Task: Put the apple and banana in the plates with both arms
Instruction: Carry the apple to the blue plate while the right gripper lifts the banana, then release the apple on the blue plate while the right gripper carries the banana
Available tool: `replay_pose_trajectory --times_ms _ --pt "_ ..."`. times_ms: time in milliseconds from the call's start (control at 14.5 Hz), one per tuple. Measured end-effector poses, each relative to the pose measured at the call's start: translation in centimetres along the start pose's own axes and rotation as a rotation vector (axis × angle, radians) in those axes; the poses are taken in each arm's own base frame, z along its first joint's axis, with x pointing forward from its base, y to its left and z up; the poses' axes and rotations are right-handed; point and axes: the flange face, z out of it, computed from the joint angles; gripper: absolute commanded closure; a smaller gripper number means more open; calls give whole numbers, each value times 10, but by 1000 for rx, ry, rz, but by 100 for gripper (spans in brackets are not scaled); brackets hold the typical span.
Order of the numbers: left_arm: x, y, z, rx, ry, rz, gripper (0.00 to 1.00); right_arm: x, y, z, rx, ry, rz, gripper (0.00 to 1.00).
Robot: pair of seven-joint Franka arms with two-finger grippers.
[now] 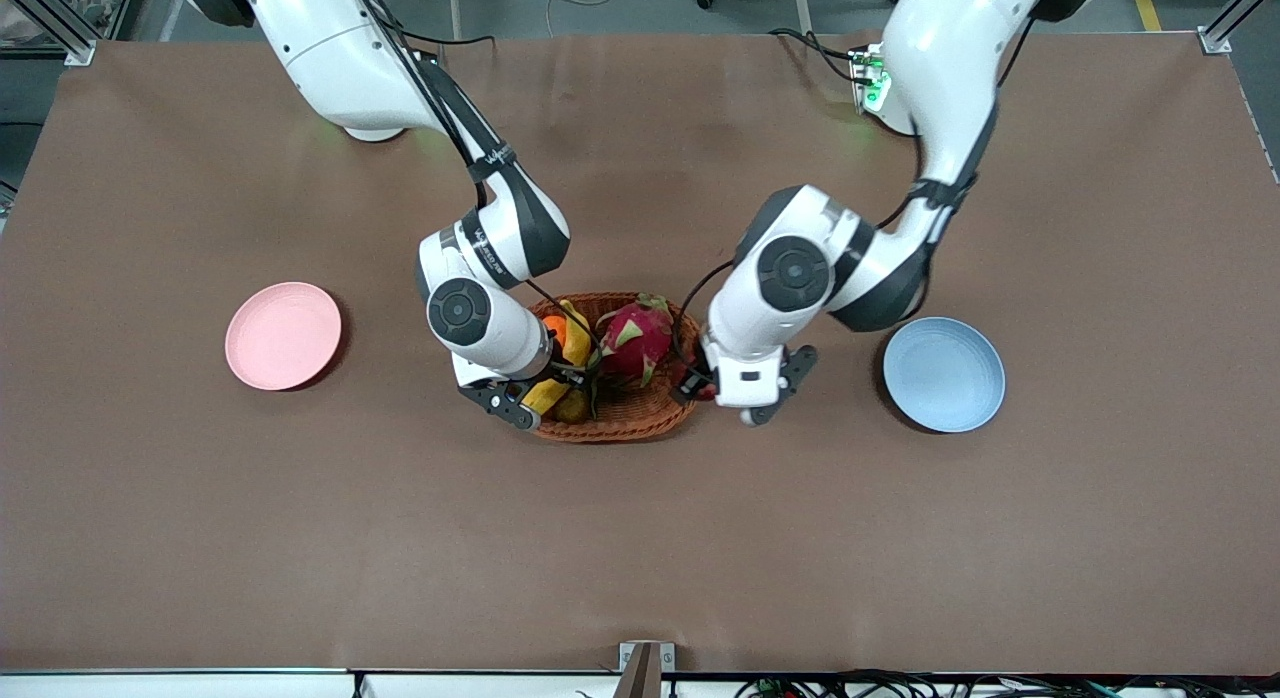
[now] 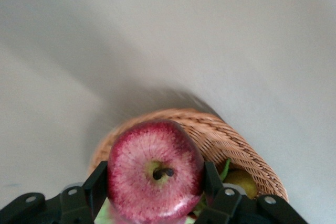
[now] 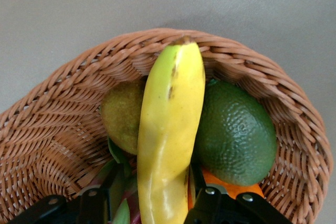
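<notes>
The dark red apple [image 2: 156, 169] with a pale patch round its stem sits between the fingers of my left gripper [image 2: 156, 179], which is shut on it over the basket's end toward the left arm; in the front view the gripper [image 1: 700, 388] holds the apple [image 1: 694, 380] there. The yellow banana [image 3: 168, 129] lies in the wicker basket [image 3: 52, 119] with its tip at the rim. My right gripper [image 3: 157, 198] is closing on its lower part, shown in the front view as gripper [image 1: 538, 398] and banana [image 1: 574, 340]. The pink plate [image 1: 283, 335] and blue plate [image 1: 943, 374] are empty.
The oval basket [image 1: 620, 423] stands mid-table between the plates. It holds a magenta dragon fruit [image 1: 635, 338], an orange [image 1: 553, 326], a dark green avocado [image 3: 236, 132] and a brownish-green fruit [image 3: 122, 119]. Bare brown table lies round the basket and plates.
</notes>
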Motion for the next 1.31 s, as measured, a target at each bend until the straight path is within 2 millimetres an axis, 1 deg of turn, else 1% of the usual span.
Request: replay_pose_trajectory --times_ms 69,138,207,276,345,414,483,621,690,897,1034,1103,1172,1241,1310 --pt "19 -11 -19 34 -2 31 66 -1 -1 1 -1 0 -2 48" --pt "41 -24 -33 68 -9 67 66 -2 -1 1 -1 -1 -4 49" --pt "68 -38 -44 100 -21 107 66 -3 -2 1 -1 -1 -5 51" --pt "96 -54 -48 130 -39 147 65 -4 -2 2 -2 -1 -6 52" --pt "124 -71 -48 154 -60 185 65 -4 -2 2 -2 -1 -7 54" --pt "151 -88 -43 171 -81 219 65 -4 -2 2 -2 -1 -7 57" --pt "174 -105 -35 185 -103 252 64 -4 -2 2 -3 -1 -9 63" --pt "213 -140 -18 207 -152 321 64 -6 -3 2 -3 -2 -32 73" --pt "230 -157 -12 212 -175 348 64 -6 -3 2 -3 -2 -50 76" --pt "270 -205 9 219 -248 437 65 -4 -3 0 -9 -4 -68 79" --pt "288 -232 24 217 -296 496 65 -2 -2 -3 -25 -16 -70 79" --pt "296 -242 33 216 -316 508 64 -1 -2 -9 -44 -26 -76 79" --pt "300 -248 41 216 -330 512 62 3 -2 -18 -61 -33 -88 79" --pt "303 -251 49 217 -340 513 60 8 -2 -33 -75 -36 -100 79" --pt "304 -251 58 216 -344 513 57 15 1 -52 -86 -39 -109 79"
